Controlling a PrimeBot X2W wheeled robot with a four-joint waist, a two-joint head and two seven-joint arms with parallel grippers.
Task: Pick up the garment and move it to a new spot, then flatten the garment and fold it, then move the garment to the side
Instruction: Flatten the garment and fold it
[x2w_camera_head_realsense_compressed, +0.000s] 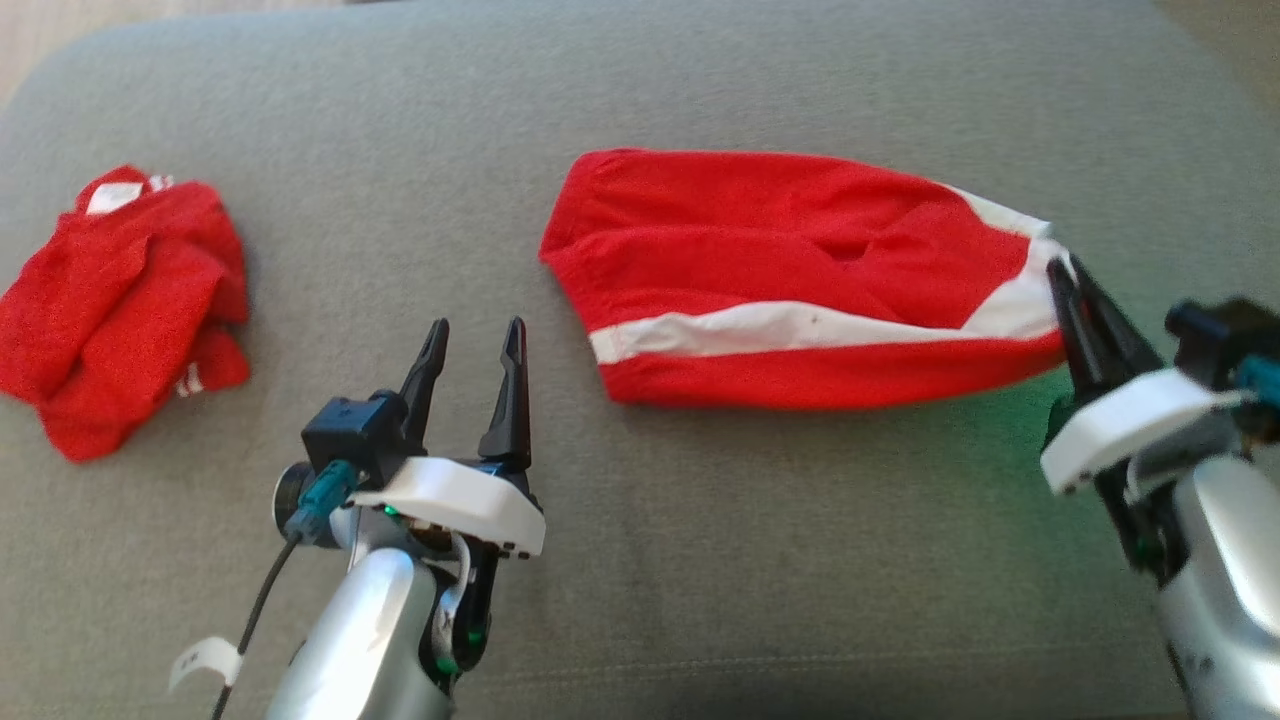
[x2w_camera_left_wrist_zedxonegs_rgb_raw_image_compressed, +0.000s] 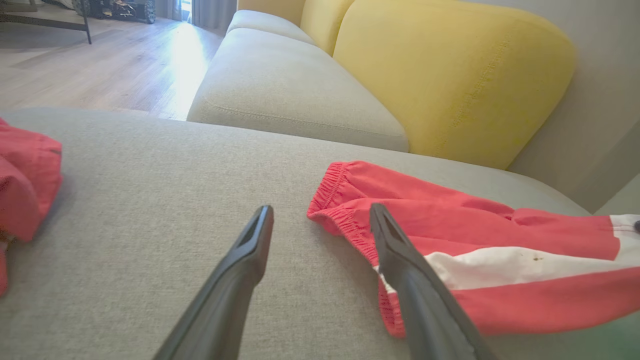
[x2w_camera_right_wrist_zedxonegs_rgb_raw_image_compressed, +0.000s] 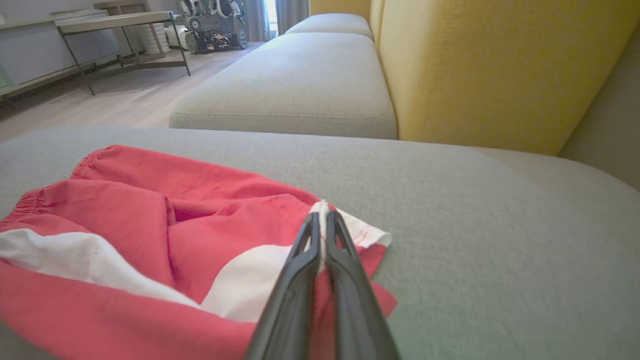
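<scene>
Right gripper (x2w_camera_right_wrist_zedxonegs_rgb_raw_image_compressed: 321, 216) fingers clamped on red garment's (x2w_camera_head_realsense_compressed: 790, 275) white edge, left gripper (x2w_camera_head_realsense_compressed: 475, 345) fingers apart — over grey cushion (x2w_camera_head_realsense_compressed: 640, 100), holding nothing.

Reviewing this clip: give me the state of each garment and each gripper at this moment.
red and white shorts: laid out on the grey cushion, wrinkled, right end pinched
crumpled red garment: bunched in a heap, untouched
left gripper: open, above the cushion, holding nothing
right gripper: shut on the shorts' white edge
</scene>
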